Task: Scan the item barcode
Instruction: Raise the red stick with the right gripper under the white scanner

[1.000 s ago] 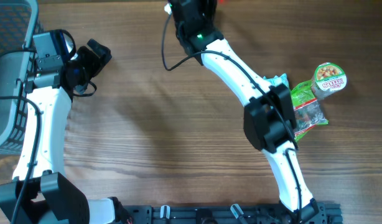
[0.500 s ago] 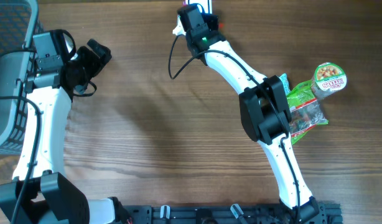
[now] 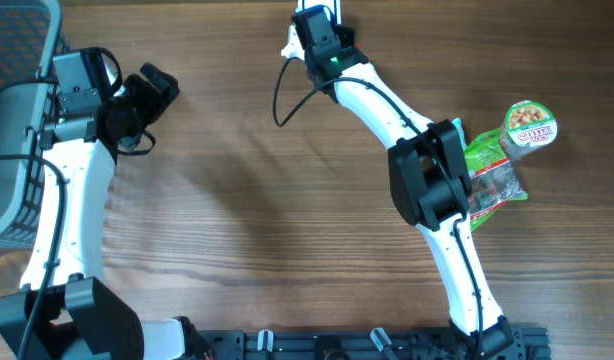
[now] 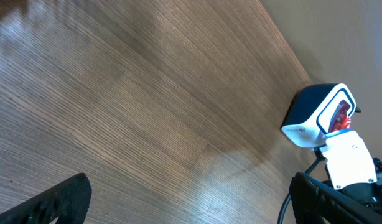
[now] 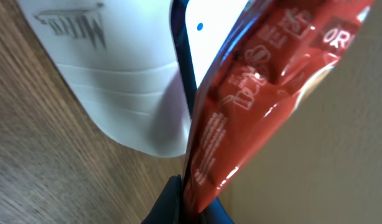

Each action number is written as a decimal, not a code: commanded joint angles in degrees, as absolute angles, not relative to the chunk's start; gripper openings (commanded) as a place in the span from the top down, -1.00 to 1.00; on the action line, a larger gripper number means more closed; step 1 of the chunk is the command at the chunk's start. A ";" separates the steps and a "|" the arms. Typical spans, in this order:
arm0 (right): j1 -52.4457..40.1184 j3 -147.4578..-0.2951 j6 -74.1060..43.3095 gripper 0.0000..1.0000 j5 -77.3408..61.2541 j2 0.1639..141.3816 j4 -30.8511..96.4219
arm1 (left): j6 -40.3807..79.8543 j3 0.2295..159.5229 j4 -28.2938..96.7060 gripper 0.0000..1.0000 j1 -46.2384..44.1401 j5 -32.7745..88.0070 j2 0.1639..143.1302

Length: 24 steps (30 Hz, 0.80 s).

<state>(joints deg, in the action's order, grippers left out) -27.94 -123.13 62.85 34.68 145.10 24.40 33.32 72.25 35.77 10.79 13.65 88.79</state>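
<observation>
- Right gripper [image 5: 192,202] clamped on the red packet [image 5: 259,93], which is pressed close against the scanner [image 5: 125,93] at the table's far edge.
- Judged mid-presentation; barcode not visible, read unconfirmed.
- Left gripper [image 3: 150,108] wide, empty, beside basket [image 3: 12,150].

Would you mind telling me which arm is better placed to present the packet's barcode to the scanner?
Right. The right gripper is shut on the red packet right beside the scanner; the left gripper is open, empty and off near the basket.
</observation>
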 commanded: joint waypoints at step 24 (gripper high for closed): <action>-26.65 -123.31 76.29 0.92 44.07 144.20 19.57 | 33.41 73.10 35.57 -1.00 11.05 14.33 88.12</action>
<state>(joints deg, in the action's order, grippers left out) -26.57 -123.13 74.96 42.70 145.10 18.31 33.32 72.25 35.79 10.79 13.65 88.79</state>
